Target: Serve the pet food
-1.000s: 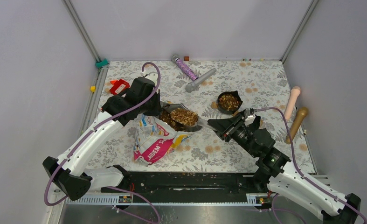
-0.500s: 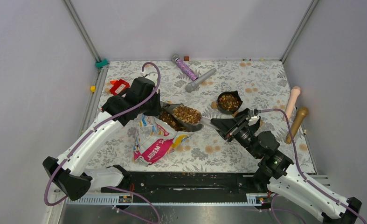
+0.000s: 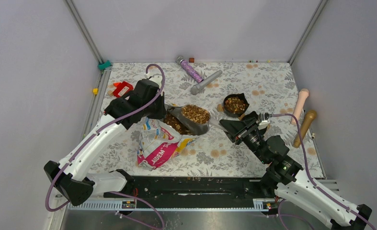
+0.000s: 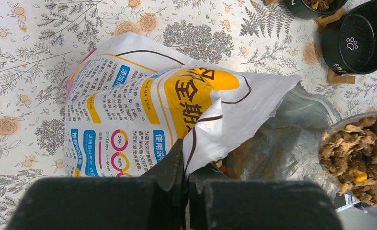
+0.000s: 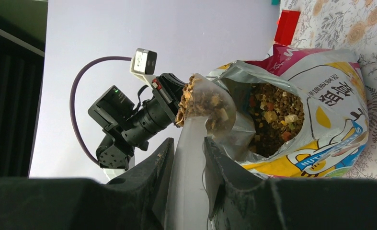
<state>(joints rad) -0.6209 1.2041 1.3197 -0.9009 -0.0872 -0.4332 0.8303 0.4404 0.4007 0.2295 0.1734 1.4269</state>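
An open pet food bag [image 3: 156, 143] lies on the floral mat, with brown and orange-tan pet food [image 5: 272, 115] showing in its mouth. My left gripper [image 3: 154, 115] is shut on the bag's upper edge [image 4: 196, 143], pinching the white fold and holding the mouth open. My right gripper [image 3: 223, 125] is shut on the handle [image 5: 188, 158] of a translucent grey scoop [image 3: 196, 115]. The scoop is heaped with pet food and held just above the bag's mouth. A black bowl [image 3: 235, 104] holding some pet food stands right of the scoop. An empty black bowl with a paw print [image 4: 359, 40] shows in the left wrist view.
A purple glitter tube [image 3: 190, 71] and a grey cylinder [image 3: 206, 81] lie at the back. A red block [image 3: 122, 88] is at the back left. A beige stick [image 3: 300, 104] and a wooden one [image 3: 305, 127] lie along the right edge. Walls close in on three sides.
The loaded scoop has risen out of the bag's mouth and shifted a little right and back, towards the bowl. The right arm moved with it. The left gripper has kept still on the bag.
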